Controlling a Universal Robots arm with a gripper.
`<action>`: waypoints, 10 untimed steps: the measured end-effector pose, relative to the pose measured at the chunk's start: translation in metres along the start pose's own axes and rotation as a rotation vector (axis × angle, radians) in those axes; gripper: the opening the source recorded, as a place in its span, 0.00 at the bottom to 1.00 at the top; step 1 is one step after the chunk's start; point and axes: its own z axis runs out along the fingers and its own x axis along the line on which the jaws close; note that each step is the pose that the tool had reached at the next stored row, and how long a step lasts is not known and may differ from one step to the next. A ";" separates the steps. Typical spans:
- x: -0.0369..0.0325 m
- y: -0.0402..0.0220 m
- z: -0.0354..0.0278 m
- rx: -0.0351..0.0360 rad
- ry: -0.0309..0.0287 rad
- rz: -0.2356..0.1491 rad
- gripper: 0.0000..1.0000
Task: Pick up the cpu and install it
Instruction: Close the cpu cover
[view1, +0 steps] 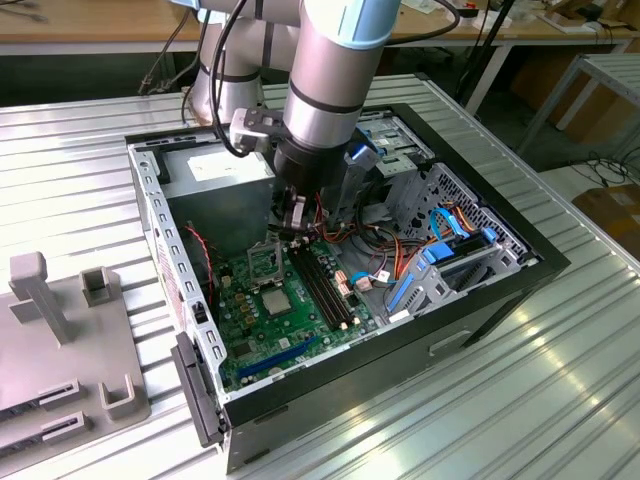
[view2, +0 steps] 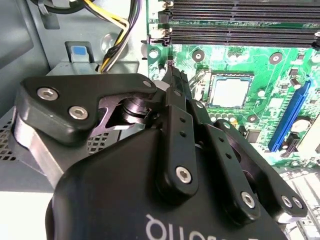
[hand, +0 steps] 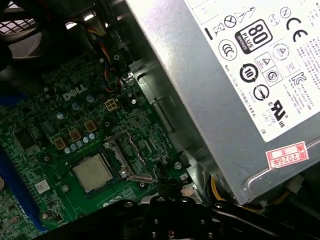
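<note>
Fingers (view2: 172, 82) pressed together, nothing between them; my gripper (view1: 292, 225) hangs inside the open case (view1: 520, 270), over the green board (view1: 265, 325) just beside the socket's raised metal frame (hand: 127, 157). Cpu (hand: 92, 172) lies flat in the socket (view2: 230, 91), apart from my fingertips. Power supply (hand: 240, 90) stands close alongside; memory slots (view1: 325, 285) and loose cables (view1: 385, 255) flank the socket.

the cpu (hand: 92, 173) (view2: 229, 92) (view1: 275, 300), pale silvery square, lies flat in its socket on the green board

Matt silvery metal cpu (hand: 92, 172)
</note>
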 end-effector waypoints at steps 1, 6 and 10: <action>0.0001 0.0001 -0.0005 0.0002 0.0004 -0.004 0.11; 0.0004 0.0003 -0.0020 0.0010 0.0021 -0.023 0.11; 0.0008 0.0004 -0.0032 0.0015 0.0036 -0.042 0.11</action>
